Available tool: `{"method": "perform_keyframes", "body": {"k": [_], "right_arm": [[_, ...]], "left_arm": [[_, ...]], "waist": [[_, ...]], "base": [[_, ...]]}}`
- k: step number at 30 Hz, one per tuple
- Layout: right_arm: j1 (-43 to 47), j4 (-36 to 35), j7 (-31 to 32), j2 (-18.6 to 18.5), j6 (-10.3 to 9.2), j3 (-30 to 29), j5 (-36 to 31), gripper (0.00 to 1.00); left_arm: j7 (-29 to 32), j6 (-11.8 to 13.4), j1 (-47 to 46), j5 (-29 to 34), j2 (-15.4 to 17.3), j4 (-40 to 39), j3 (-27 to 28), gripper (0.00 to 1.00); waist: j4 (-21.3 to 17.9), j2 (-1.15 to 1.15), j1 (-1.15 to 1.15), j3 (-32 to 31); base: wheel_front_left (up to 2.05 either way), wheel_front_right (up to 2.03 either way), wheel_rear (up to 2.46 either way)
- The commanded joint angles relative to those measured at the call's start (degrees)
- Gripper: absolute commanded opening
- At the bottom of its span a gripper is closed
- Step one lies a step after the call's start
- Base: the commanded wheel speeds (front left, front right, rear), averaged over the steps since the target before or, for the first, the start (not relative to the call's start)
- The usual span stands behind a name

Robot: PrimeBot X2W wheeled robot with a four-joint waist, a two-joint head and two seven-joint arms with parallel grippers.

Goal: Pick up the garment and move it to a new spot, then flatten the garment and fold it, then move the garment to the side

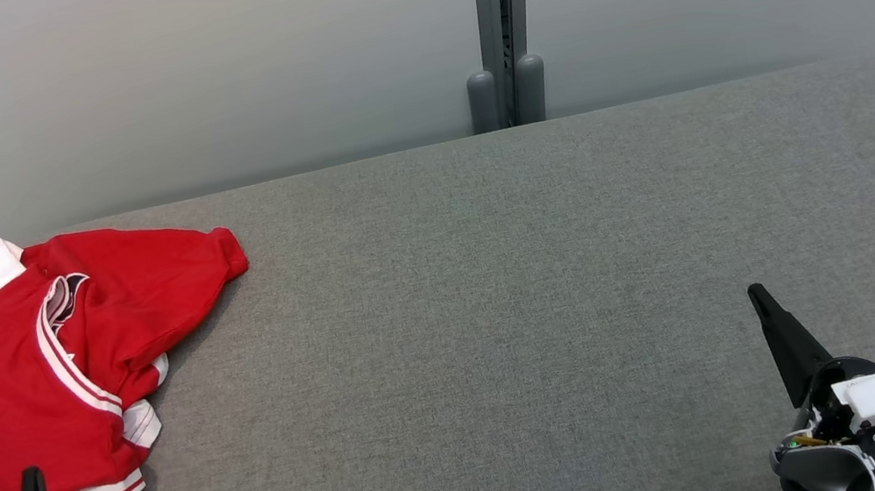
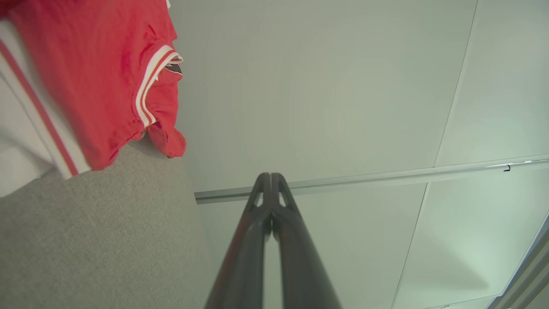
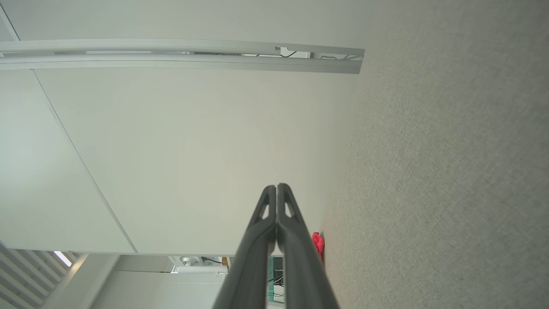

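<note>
Lying in a crumpled heap at the left end of the table [image 1: 498,289], the garment [image 1: 7,380] is red with white panels and striped trim. One red sleeve reaches right along the far side, and a white part trails toward the near edge.

My left gripper [image 1: 31,481] stands at the near left, fingers pressed together into one dark spike pointing away from me. From the head its tip overlaps the garment's near hem; I cannot tell whether it touches the cloth. In my left wrist view the tips meet against the pale wall with nothing pinched between them, and the garment [image 2: 85,86] lies up in the left corner, apart from my fingers.

My right gripper [image 1: 757,297] is at the near right, well apart from the garment, its spike leaning slightly left above the white wrist housing. Those fingers are also pressed together and empty. In my right wrist view they point along the table, with a small red scrap of the garment [image 3: 318,243] far off just beside them.

Beyond the far edge rises the wall [image 1: 152,80], split by a grey post [image 1: 498,13].
</note>
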Motion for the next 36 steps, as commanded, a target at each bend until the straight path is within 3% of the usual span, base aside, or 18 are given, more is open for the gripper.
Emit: {"method": "perform_keyframes", "body": {"k": [1, 18, 19, 21, 22, 23, 36], "right_arm": [[-0.4, 0.0, -0.1, -0.3, 0.14, 0.0, 0.2, 0.00], [-0.4, 0.0, -0.1, -0.3, 0.14, 0.0, 0.2, 0.00], [0.0, 0.0, 0.0, 0.0, 0.00, 0.0, 0.0, 1.00], [0.6, 0.6, 0.0, 0.2, -0.02, 0.0, 0.1, 1.00], [1.1, 1.0, 0.0, 0.3, -0.03, 0.0, 0.1, 0.00], [1.7, 1.6, 0.0, 0.5, -0.05, 0.0, 0.1, 1.00], [2.5, -1.7, -2.0, 0.5, -0.14, -0.3, 3.0, 1.00]], "left_arm": [[0.1, -0.1, -0.8, -0.5, 0.3, -0.1, 0.2, 0.00], [0.1, -0.1, -0.8, -0.5, 0.3, -0.1, 0.2, 0.00], [0.0, 0.0, 0.0, 0.0, 0.0, 0.0, 0.0, 1.00], [-0.1, 0.0, 0.3, 0.0, -0.3, 0.8, -0.2, 1.00], [-0.1, 0.0, 0.6, 0.0, -0.7, 1.3, -0.3, 0.00], [-0.1, 0.0, 1.1, 0.0, -1.0, 1.8, -0.4, 1.00], [-4.4, 0.0, -0.4, -0.1, -1.3, 1.5, -3.6, 1.00]], "waist": [[0.0, 0.00, 0.00, 0.0], [0.0, 0.00, 0.00, 0.0], [0.0, 0.00, 0.00, 0.0], [0.0, 0.00, 0.00, 0.0], [0.0, 0.00, 0.00, 0.0], [0.0, 0.00, 0.00, 0.0], [0.0, 0.00, 0.00, 0.1]], "base": [[0.00, 0.00, 0.00], [0.00, 0.00, 0.00], [0.00, 0.00, 0.00], [0.00, 0.00, 0.00], [0.00, 0.00, 0.00], [0.00, 0.00, 0.00], [0.00, 0.00, 0.00]]}}
